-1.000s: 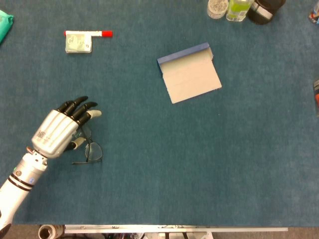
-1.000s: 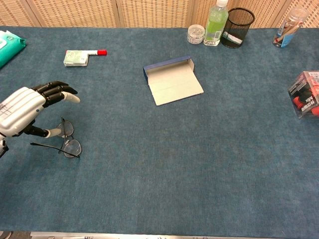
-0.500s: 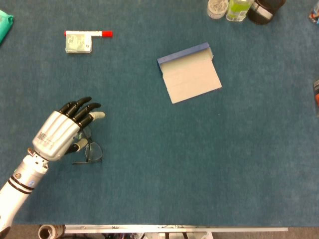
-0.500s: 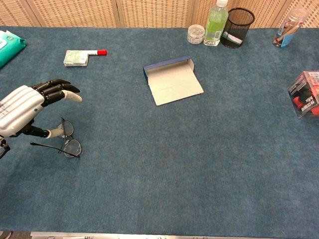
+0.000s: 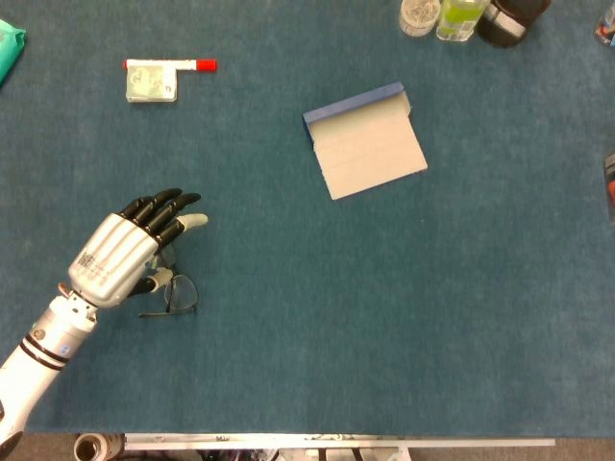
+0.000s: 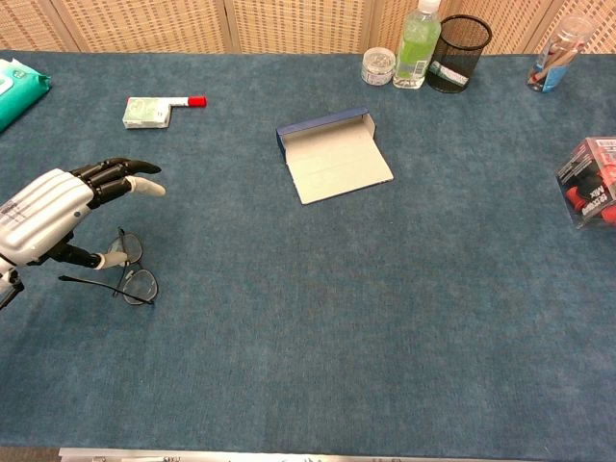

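Left hand [image 5: 123, 257] is hovering directly over the glasses [image 6: 130, 269], fingers spread apart, gripping nothing; thumb looks to be just touching the frame. Glasses are lying on the cloth well down-left of the open case [image 5: 367, 140]. Likely pre-grasp step: next move calls for lowering and pinching the frame.

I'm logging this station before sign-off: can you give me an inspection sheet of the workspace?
Surface: blue felt table.
Job's things: glasses lie unfolded beside an open empty case.
Clutter: marker and packet, bottle, mesh cup, small jar, red item in a clear box.
Hands: left hand spread over the glasses, thumb at the frame; right hand not in view.
Cables: nothing seen.
Surroundings: woven screen behind.
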{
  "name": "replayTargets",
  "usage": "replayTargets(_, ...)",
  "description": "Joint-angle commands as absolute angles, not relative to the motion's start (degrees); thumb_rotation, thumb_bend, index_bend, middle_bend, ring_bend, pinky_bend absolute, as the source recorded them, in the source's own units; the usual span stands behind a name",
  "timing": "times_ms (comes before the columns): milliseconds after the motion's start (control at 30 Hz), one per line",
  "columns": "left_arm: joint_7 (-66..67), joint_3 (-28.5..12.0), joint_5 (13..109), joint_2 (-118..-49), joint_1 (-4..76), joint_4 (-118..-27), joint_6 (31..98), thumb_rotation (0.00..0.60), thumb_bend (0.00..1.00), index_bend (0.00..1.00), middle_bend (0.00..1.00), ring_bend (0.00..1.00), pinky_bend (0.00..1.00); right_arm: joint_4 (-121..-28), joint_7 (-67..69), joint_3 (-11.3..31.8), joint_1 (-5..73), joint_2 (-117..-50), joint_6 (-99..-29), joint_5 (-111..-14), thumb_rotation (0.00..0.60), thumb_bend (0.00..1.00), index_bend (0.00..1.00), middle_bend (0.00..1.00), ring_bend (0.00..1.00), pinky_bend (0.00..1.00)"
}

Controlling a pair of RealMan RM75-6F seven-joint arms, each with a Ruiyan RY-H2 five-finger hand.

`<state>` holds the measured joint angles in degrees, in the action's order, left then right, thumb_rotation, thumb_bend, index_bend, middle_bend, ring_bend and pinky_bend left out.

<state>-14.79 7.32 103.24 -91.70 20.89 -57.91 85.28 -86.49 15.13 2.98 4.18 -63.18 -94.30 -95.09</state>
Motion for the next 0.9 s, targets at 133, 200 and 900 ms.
replayTargets(133, -17.37, 7.53, 103.41, -92.66, 21.14, -55.02, 85.63, 0.600, 0.00, 0.20, 0.08, 0.10, 0.23, -86.50, 15.06, 3.00, 4.19, -63.23, -94.27, -95.07, 0.600, 0.34, 0.57, 0.46, 0.25, 0.33)
replayTargets(200, -18.16, 7.66, 103.39, -92.98, 21.17, -54.08, 85.59, 0.600, 0.00, 0.19, 0.07, 0.09, 0.22, -86.50, 15.02, 3.00, 4.19, -63.25, -94.26, -95.06, 0.600, 0.34, 0.57, 0.46, 0.25, 0.33)
replayTargets(900, -20.86, 9.09, 102.89, -96.39, 21.08, -48.04, 83.73, 0.600, 0.00, 0.19, 0.06, 0.08, 0.20, -86.52, 15.17, 3.03, 4.08, -63.19, -94.56, -95.18, 0.600, 0.34, 0.57, 0.46, 0.25, 0.33)
